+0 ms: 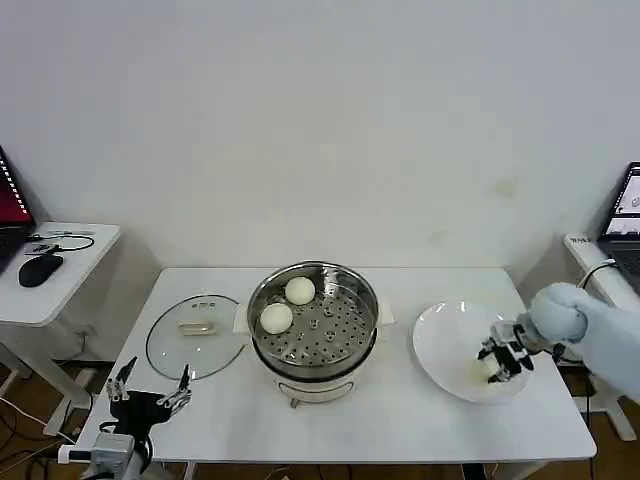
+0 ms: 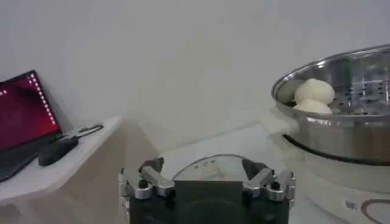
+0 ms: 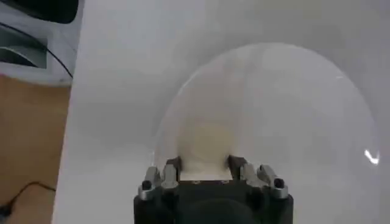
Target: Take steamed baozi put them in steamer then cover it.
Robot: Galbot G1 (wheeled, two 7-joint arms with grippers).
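Note:
The steel steamer point(image 1: 366, 292) stands mid-table with two baozi point(image 1: 299, 290) point(image 1: 276, 317) on its perforated tray; from the left wrist it appears as the steamer point(image 2: 341, 131) holding those baozi point(image 2: 314, 91). The glass cover point(image 1: 196, 335) lies flat to its left. On the white plate point(image 1: 440, 335) at the right, my right gripper point(image 1: 497, 362) is shut on a third baozi point(image 1: 487, 369). The right wrist view has that gripper point(image 3: 204, 167) with this baozi point(image 3: 204, 146) pressed between its fingers over the plate point(image 3: 292, 97). My left gripper point(image 1: 150, 392) waits open near the table's front left corner, the gripper point(image 2: 207, 176) facing the cover point(image 2: 207, 165).
A side table at the left carries a mouse point(image 1: 38, 268) and a laptop point(image 2: 21, 122). Another laptop point(image 1: 625, 210) stands at the far right. The white table point(image 1: 400, 430) has bare surface in front of the steamer.

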